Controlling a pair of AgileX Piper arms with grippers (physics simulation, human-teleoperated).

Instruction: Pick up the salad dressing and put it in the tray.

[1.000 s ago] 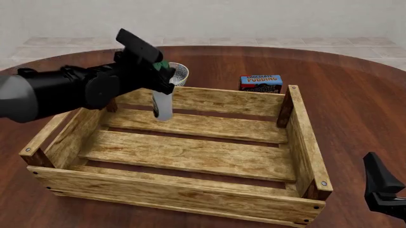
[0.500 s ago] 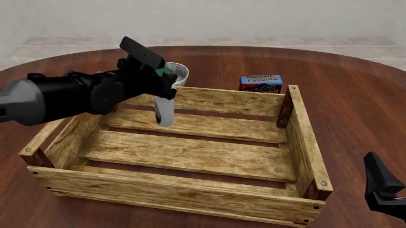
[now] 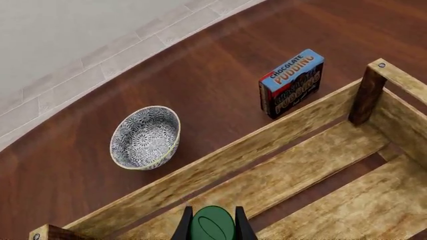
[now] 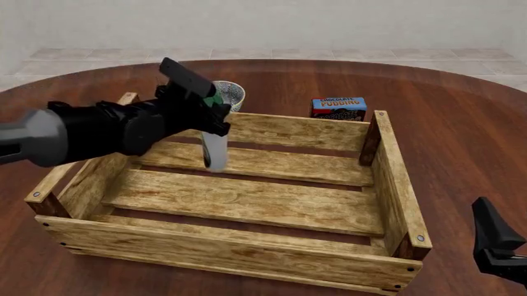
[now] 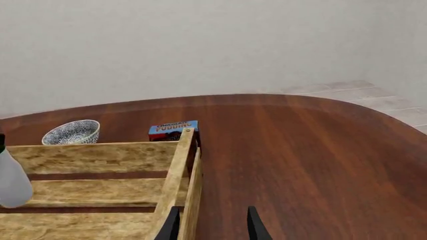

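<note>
The salad dressing, a slim white bottle with a dark green cap, hangs upright inside the tray near its far left wall. Its base is just above the slatted floor. My left gripper is shut on the bottle's green neck. In the left wrist view the green cap sits between the two dark fingers. My right gripper is low at the front right, outside the tray, open and holding nothing. The right wrist view shows the white bottle at the edge, over the tray.
A small patterned bowl stands just behind the tray's far wall, close to the left gripper. A blue chocolate pudding box stands behind the tray's far right corner. The tray sits on a round dark wooden table.
My left gripper has lowered the bottle deeper into the tray and shifted it slightly right. The right arm has not moved.
</note>
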